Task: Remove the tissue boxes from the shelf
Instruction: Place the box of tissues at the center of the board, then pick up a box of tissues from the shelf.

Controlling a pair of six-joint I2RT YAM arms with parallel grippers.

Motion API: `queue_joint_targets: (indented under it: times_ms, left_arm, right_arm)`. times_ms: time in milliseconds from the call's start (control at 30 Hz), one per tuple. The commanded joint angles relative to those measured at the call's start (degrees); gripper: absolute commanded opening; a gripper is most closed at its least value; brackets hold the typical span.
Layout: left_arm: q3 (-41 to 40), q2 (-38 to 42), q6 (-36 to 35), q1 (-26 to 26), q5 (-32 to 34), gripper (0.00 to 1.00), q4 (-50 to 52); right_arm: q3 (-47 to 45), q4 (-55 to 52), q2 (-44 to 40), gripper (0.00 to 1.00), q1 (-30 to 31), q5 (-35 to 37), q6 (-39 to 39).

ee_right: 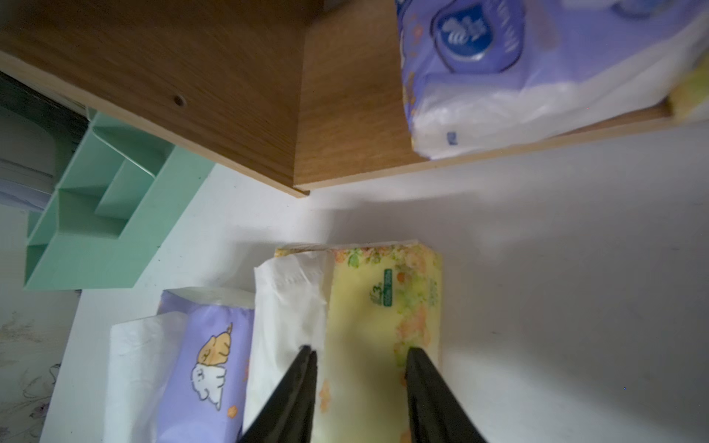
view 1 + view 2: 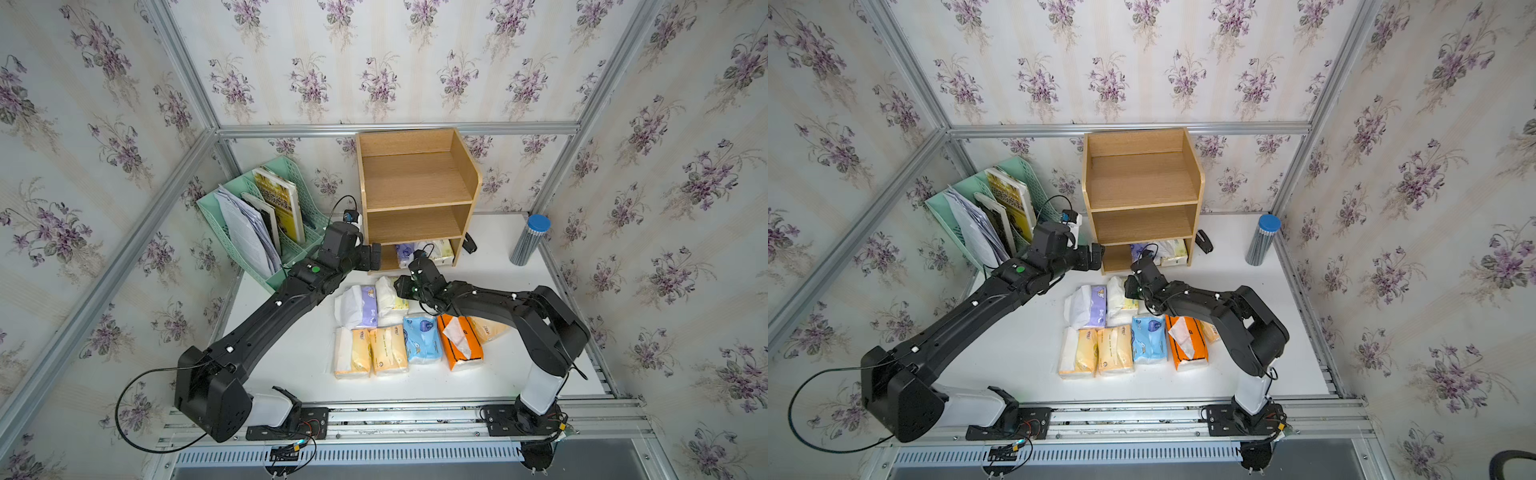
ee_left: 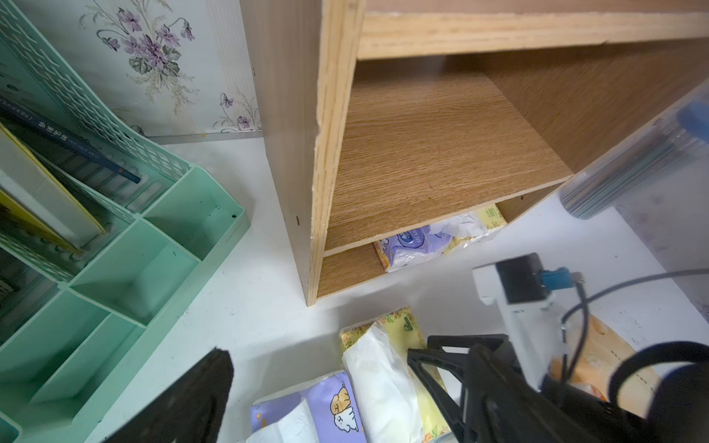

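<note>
The wooden shelf [image 2: 415, 183] [image 2: 1142, 183] stands at the back of the table, its top two tiers bare. Its bottom tier holds a purple tissue pack [image 2: 405, 253] [image 3: 414, 245] [image 1: 479, 69] and a pale yellow one [image 2: 440, 249] beside it. In front, several packs lie on the table: purple [image 2: 365, 307], pale yellow [image 2: 388, 301] [image 1: 376, 307], peach [image 2: 388, 349], light blue [image 2: 422, 338], orange [image 2: 459, 343]. My right gripper [image 2: 401, 289] [image 1: 358, 351] hovers open just over the pale yellow pack on the table. My left gripper [image 2: 376, 256] [image 3: 318, 353] is wide open and empty by the shelf's left front corner.
A mint-green file rack [image 2: 266, 216] with papers and a book stands left of the shelf, close to my left arm. A blue-lidded tube [image 2: 530, 239] and a small black object [image 2: 469, 243] sit right of the shelf. Wallpapered walls on metal frames enclose the table.
</note>
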State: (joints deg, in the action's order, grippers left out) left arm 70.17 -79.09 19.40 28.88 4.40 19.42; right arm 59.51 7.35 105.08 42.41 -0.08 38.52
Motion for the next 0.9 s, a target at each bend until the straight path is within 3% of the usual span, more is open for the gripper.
queue_joint_targets:
  times_ms: [0,267,333,433,633,867]
  left_arm:
    - [-0.2,0.1,-1.4,-0.3,1.1,0.99,-0.7]
    - [0.8,-1.2,-2.2,-0.7,0.1,0.99,-1.8]
    - [1.5,-1.6,-2.4,-0.7,-0.5,0.99,-2.1]
    - [2.4,-4.5,-2.5,-0.7,-1.2,0.99,-2.6]
    - [3.0,-7.4,-3.2,-0.7,-3.4,0.99,-5.0]
    - [1.4,-9.3,-3.2,-0.8,-6.4,0.99,-8.8]
  right_arm:
    - [-1.1,2.6,0.5,0.41,1.0,-4.0,-0.2]
    - [-5.6,2.9,-8.9,0.39,1.5,1.2,1.7]
    - [-6.7,4.2,-11.3,0.38,-0.6,2.4,4.2]
    - [-10.5,11.8,-12.4,0.41,-6.4,-1.6,11.3]
    - [-10.1,24.0,-6.9,0.49,-10.1,-1.6,18.9]
    - [-4.7,27.1,1.5,0.53,-10.2,0.2,25.6]
